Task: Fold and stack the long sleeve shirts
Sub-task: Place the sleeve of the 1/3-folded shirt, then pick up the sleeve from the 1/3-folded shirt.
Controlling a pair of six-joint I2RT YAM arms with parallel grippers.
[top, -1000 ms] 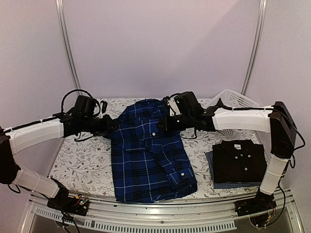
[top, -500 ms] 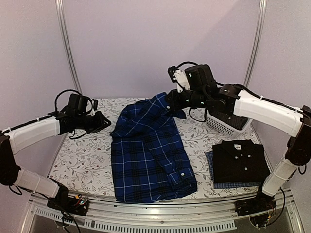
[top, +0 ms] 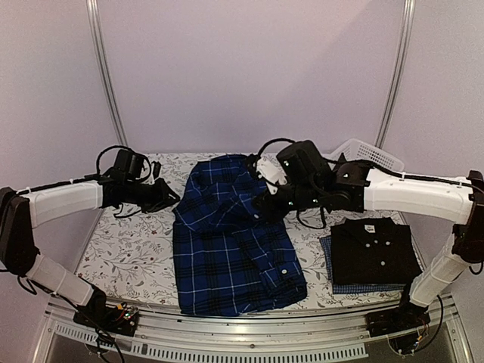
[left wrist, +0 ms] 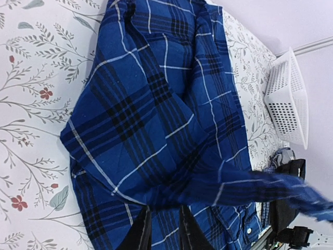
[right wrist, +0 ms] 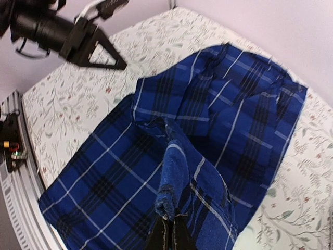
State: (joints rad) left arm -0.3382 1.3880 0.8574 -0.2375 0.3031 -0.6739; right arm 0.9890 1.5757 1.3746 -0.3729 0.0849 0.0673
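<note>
A dark blue plaid shirt (top: 227, 249) is spread at the middle of the flowered worktop (top: 121, 257), its collar end towards 12 o'clock and a buttoned cuff folded across its 5 o'clock corner. A fold of its cloth near the 1 o'clock shoulder is pinched in the closed right end effector (top: 266, 203) and lifted off the rest of the shirt. The left end effector (top: 172, 198) is held at the shirt's 10 o'clock edge, its jaws narrowly apart and nothing gripped between them. At 4 o'clock a folded black shirt (top: 374, 253) is laid on a folded checked shirt (top: 355, 288). A white basket (top: 374, 155) is seen at 1 o'clock.
</note>
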